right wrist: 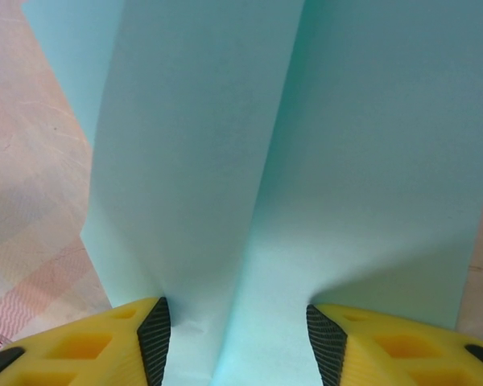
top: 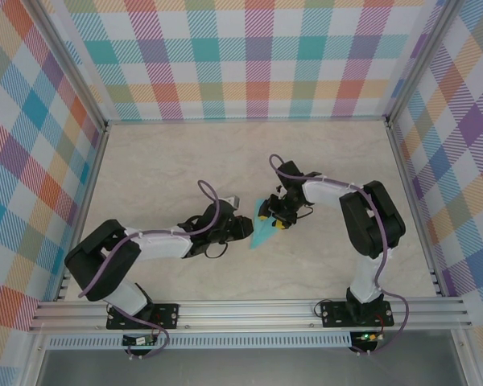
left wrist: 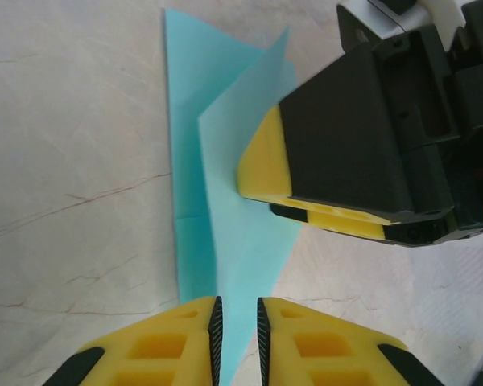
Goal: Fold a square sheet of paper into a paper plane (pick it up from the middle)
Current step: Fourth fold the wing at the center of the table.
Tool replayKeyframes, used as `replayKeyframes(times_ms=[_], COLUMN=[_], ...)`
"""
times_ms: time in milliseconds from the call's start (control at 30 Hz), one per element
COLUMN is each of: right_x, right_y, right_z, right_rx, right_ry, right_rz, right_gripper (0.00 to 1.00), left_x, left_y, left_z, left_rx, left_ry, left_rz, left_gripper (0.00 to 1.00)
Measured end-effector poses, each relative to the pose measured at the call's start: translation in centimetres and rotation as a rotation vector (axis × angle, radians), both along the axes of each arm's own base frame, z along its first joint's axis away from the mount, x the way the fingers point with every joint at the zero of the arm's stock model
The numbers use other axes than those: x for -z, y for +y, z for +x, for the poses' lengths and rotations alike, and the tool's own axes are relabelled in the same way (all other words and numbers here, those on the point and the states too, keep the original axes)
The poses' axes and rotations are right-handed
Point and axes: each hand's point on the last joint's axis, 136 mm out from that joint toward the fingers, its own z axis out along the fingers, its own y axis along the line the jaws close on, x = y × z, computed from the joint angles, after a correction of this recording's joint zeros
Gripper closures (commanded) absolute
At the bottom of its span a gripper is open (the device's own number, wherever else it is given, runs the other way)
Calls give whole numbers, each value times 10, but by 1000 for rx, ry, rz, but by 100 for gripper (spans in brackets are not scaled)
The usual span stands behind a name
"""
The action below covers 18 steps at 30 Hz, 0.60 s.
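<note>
A partly folded turquoise paper plane (left wrist: 225, 201) lies on a pale marbled bench (left wrist: 72, 161). At the plane's narrow lower tip, the left pincer (left wrist: 238, 304) holds its yellow fingers a slim gap apart, with turquoise showing between them. The black-and-yellow right pincer (left wrist: 266, 193) rests on the plane's right edge.

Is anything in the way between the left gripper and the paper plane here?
Nothing visible. The paper plane's narrow end reaches the slim gap between the left gripper's jaws. The right gripper sits over a flap farther along, off to the side, not between them.
</note>
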Motion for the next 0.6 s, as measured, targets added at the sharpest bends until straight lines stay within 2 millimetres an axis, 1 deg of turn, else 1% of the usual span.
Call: replayKeyframes(times_ms=[133, 233, 400, 600], right_x=[0, -1, 0, 1], right_y=[1, 1, 1, 1], right_z=[0, 1, 1, 1], right_rx=[3, 4, 4, 4], right_ry=[4, 6, 11, 19], right_rz=[-5, -10, -14, -20], right_gripper=[42, 42, 42, 43], left_x=[0, 6, 20, 20], left_y=[-14, -21, -24, -26], left_z=[2, 2, -1, 2], left_rx=[37, 61, 80, 79], left_ry=[22, 42, 77, 78], left_rz=[-26, -34, -24, -22], left_gripper=[88, 90, 93, 95])
